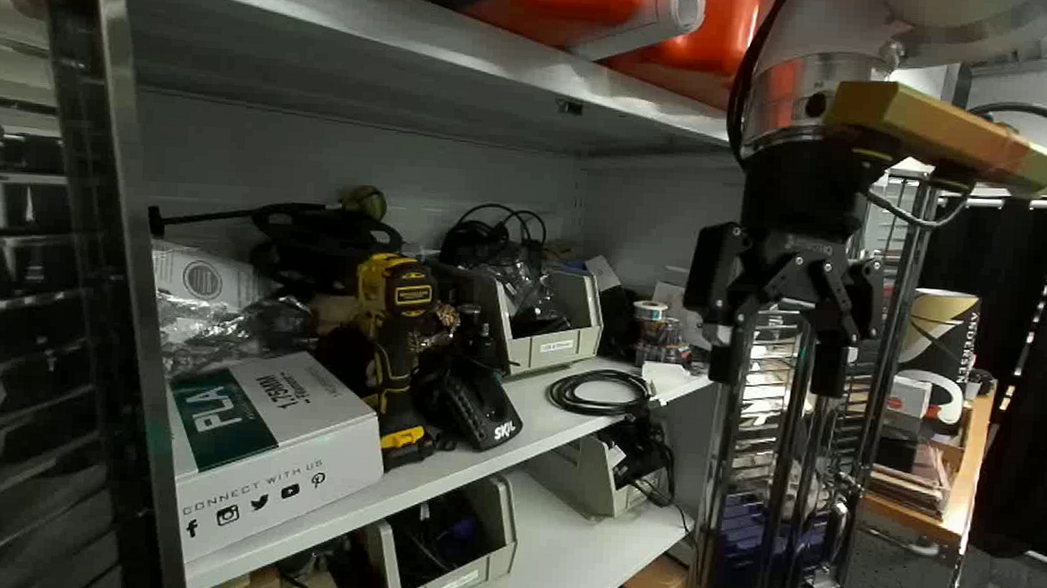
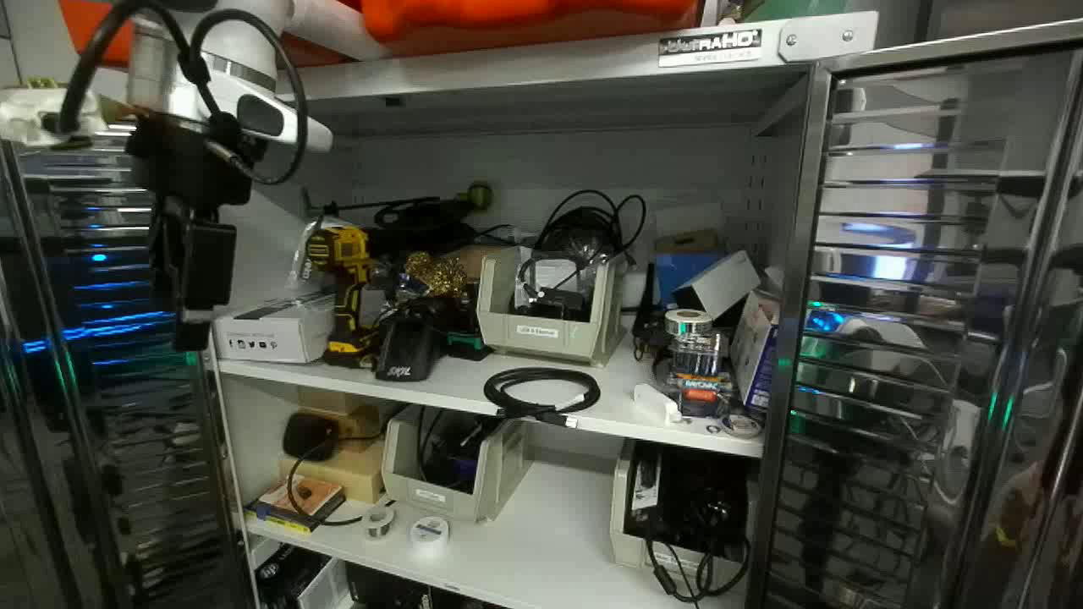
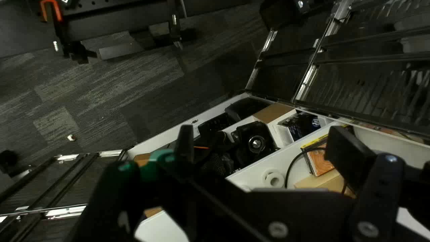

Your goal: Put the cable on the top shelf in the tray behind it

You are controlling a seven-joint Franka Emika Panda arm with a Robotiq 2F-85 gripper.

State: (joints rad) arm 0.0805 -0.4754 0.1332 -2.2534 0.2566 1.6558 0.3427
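A coiled black cable lies at the front edge of the top shelf in both exterior views (image 1: 574,406) (image 2: 506,399). Part of it reaches the shelf's edge. A light grey tray (image 1: 552,356) stands behind it and also shows in an exterior view (image 2: 508,331). The tray holds dark cables and a clear plastic bag. My gripper (image 1: 776,370) is open and empty, in front of the cabinet and apart from the cable. It also shows side-on in an exterior view (image 2: 195,326). In the wrist view my gripper (image 3: 262,137) has its fingers wide apart; the coiled cable and tray are out of view there.
A yellow drill (image 2: 343,288), a black SKIL charger (image 2: 408,347) and a white box (image 2: 271,334) stand on the same shelf. A battery pack (image 2: 698,381) lies right of the cable. Lower shelf trays (image 2: 431,495) (image 2: 626,541) hold cables. Open metal doors (image 2: 897,338) flank the cabinet.
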